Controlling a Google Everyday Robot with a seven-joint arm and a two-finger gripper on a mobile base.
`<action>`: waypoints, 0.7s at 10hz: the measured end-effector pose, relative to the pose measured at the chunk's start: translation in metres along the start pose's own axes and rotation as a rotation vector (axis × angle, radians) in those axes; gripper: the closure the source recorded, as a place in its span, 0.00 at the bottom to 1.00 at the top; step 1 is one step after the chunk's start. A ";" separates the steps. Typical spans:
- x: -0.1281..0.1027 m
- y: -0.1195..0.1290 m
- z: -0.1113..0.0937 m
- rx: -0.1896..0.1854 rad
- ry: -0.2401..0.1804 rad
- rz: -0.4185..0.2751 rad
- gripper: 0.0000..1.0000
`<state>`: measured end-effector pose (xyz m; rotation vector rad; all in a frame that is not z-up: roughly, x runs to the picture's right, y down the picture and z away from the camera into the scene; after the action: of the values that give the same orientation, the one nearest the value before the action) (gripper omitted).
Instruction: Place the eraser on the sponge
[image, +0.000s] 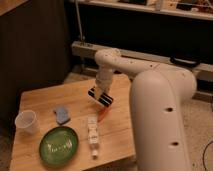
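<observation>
- The gripper (101, 91) is up above the table (45, 97). It is squeezed tight on the eraser (102, 98), so the eraser hangs in the air.
- The sponge (62, 114) lies on the table, lower than the gripper, to its left in the view and well apart.
- I think the eraser is held high so it can pass over the orange stick (103, 115) and bottle (92, 134) lying below the gripper.
- I can read no words anywhere.

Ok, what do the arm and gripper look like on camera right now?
The arm is a smooth off-white shell: thick rounded tubes with bulbous joints, a few small dark dots on the widest section, no loose cables visible. The gripper, over the middle of the wooden table, shows dark parts below a pale wrist.
</observation>
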<state>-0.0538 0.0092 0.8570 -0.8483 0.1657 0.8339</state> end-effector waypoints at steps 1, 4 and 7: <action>-0.021 0.010 -0.002 -0.022 -0.011 -0.022 1.00; -0.083 0.076 -0.011 -0.123 -0.054 -0.109 1.00; -0.098 0.160 -0.013 -0.202 -0.062 -0.186 1.00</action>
<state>-0.2316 0.0025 0.7961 -1.0101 -0.0528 0.7080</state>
